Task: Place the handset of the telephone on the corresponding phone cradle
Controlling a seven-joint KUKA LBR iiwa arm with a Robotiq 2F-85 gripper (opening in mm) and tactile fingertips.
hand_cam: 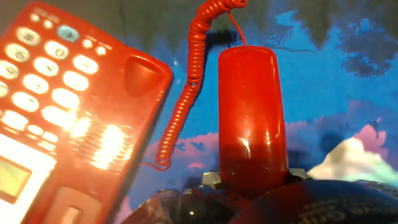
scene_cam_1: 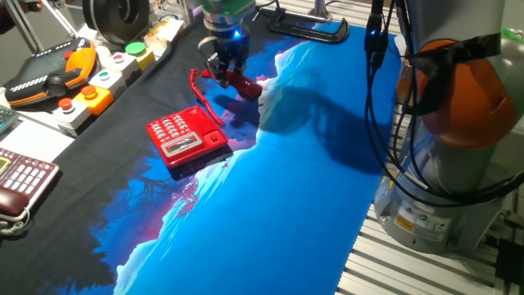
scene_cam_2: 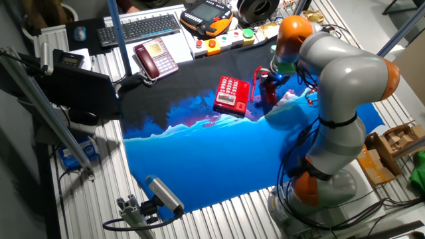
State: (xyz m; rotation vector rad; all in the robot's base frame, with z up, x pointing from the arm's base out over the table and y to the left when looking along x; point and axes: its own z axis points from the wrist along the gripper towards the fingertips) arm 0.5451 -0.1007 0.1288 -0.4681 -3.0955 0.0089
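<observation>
Gripper (hand_cam: pixel 252 186) clamped on handset (hand_cam: pixel 251 118), held just beside telephone (hand_cam: pixel 59 112), off phone cradle (hand_cam: pixel 127 118). Coiled cord (hand_cam: pixel 186 93) strung between handset and telephone. Beyond telephone: dark maroon phone (scene_cam_2: pixel 155 57), keyboard (scene_cam_2: pixel 139 28).
</observation>
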